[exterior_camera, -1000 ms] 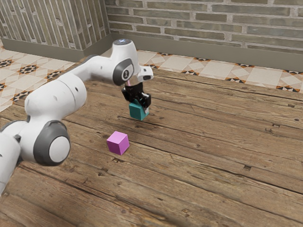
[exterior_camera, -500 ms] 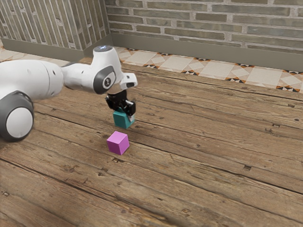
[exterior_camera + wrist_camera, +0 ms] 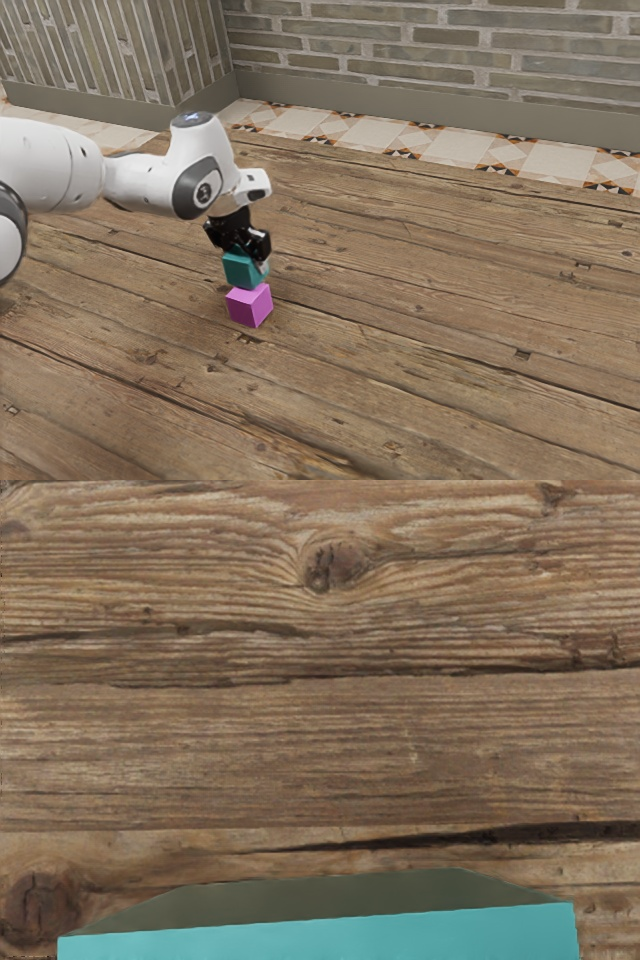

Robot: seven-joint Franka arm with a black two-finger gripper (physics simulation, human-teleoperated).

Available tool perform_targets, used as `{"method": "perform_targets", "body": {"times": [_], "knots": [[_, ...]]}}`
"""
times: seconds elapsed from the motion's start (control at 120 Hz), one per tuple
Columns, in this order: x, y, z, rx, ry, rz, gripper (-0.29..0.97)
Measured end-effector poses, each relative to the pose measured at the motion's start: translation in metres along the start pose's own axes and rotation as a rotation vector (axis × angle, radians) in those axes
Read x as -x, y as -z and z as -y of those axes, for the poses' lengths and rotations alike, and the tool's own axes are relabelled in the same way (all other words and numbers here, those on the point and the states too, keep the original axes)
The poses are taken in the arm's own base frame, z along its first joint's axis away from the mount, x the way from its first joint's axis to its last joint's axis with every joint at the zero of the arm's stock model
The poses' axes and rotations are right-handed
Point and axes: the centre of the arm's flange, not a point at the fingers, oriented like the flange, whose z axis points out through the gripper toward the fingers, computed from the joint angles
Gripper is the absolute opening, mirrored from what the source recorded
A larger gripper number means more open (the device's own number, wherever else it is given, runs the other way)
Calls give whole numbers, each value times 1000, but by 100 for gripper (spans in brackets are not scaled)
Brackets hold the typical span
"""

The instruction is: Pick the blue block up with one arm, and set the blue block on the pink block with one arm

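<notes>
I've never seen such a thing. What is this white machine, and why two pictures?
It is a white robot arm, drawn by a computer simulation. One picture comes from a camera at its side, the other from a camera on its hand, looking down. The arm ends in a black two-fingered tool, shut on a blue block. It holds that block just above a pink block on the wooden table; whether they touch I cannot tell. The hand camera shows the blue block's edge over the wood.
</notes>
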Motion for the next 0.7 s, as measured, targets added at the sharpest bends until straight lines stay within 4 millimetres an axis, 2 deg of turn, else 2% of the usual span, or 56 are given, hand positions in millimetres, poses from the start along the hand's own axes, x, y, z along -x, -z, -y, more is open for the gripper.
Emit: {"method": "perform_targets", "body": {"times": [0.133, 0.317, 0.6, 0.7], "knots": [[10, 8, -1, 2, 8, -14, 35], [26, 9, -6, 5, 11, -15, 34], [35, 8, -12, 0, -3, -11, 34], [34, 10, -21, 5, -18, -22, 35]]}}
